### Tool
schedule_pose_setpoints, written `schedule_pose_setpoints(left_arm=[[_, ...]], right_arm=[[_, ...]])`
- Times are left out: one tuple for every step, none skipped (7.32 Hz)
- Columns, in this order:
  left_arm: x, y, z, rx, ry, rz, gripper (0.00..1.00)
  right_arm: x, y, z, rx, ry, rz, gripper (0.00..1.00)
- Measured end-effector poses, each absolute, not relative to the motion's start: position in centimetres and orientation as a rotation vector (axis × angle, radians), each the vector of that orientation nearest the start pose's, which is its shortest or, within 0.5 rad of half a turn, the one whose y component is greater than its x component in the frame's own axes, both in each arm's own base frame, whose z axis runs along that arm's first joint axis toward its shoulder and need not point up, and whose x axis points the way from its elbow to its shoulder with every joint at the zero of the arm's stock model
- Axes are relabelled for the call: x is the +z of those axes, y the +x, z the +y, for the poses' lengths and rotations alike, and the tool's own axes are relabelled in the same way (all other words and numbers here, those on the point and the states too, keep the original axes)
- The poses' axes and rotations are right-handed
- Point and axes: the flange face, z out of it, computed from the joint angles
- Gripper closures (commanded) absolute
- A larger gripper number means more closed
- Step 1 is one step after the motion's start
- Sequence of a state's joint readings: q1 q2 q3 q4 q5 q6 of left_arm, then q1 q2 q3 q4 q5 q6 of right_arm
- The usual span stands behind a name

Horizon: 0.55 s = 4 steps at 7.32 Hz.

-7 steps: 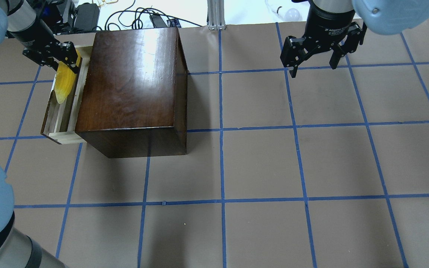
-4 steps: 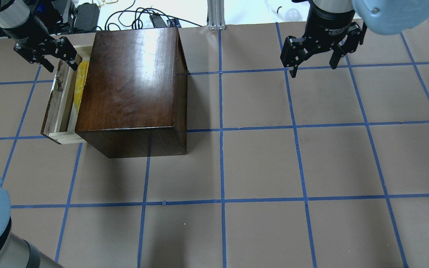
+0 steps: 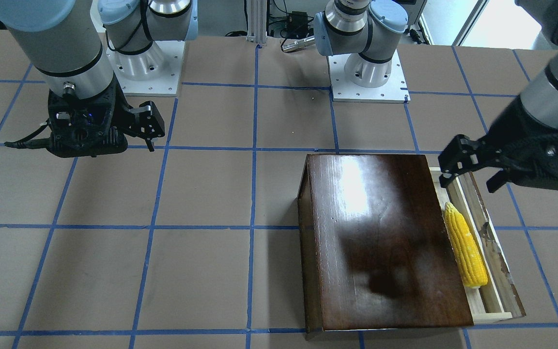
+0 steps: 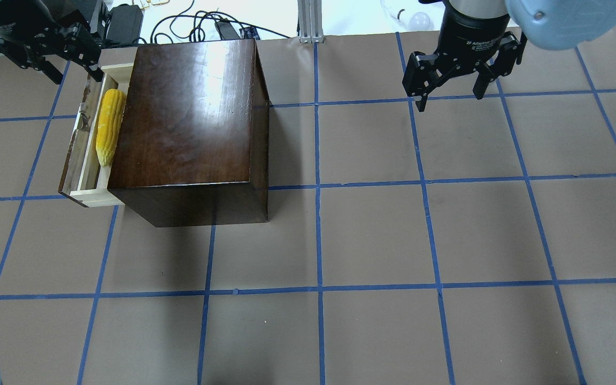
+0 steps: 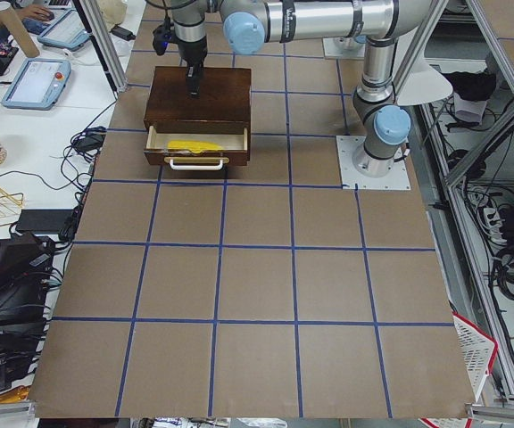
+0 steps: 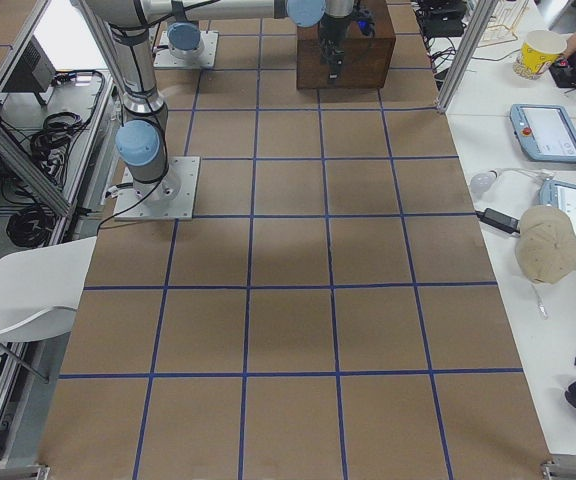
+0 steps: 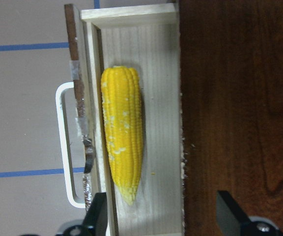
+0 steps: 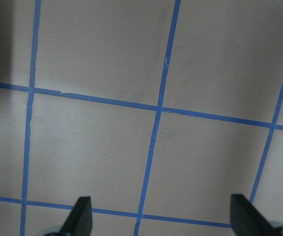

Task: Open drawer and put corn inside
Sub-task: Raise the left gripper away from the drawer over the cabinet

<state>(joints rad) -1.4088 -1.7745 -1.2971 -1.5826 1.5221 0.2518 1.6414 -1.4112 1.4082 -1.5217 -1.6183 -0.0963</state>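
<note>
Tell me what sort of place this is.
Most likely a robotics lab workcell: two robot arm bases bolted to a table marked with a blue tape grid, and teach pendants lying on the side benches.

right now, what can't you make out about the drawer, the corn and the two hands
drawer, rear part: the box top covers it in the overhead and front-facing views.
corn: in the exterior right view the box hides it entirely.
left hand: the left wrist view's bottom edge cuts off all but its fingertips.
right hand: cut off the same way in the right wrist view.
</note>
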Motion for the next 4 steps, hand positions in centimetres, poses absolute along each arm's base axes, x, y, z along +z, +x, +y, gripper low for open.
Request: schedule_pose_setpoints(left_arm=[[52.6, -7.8, -57.9, -0.13, 0.157, 3.17, 0.0], [53.2, -9.9, -55.9, -0.137, 0.135, 3.173, 0.0], [52.9, -10.8, -53.5, -0.121, 0.079, 3.181, 0.0], [52.0, -11.2, -51.3, -0.094, 0.032, 3.188, 0.0]], right_arm=[[47.9, 16.7, -54.4, 0.074, -0.268, 3.176, 0.0], [47.9, 16.7, -54.4, 0.074, -0.268, 3.176, 0.0], [47.9, 16.7, -54.4, 0.074, -0.267, 3.176, 0.0], [47.9, 16.7, -54.4, 0.074, -0.267, 3.177, 0.0]])
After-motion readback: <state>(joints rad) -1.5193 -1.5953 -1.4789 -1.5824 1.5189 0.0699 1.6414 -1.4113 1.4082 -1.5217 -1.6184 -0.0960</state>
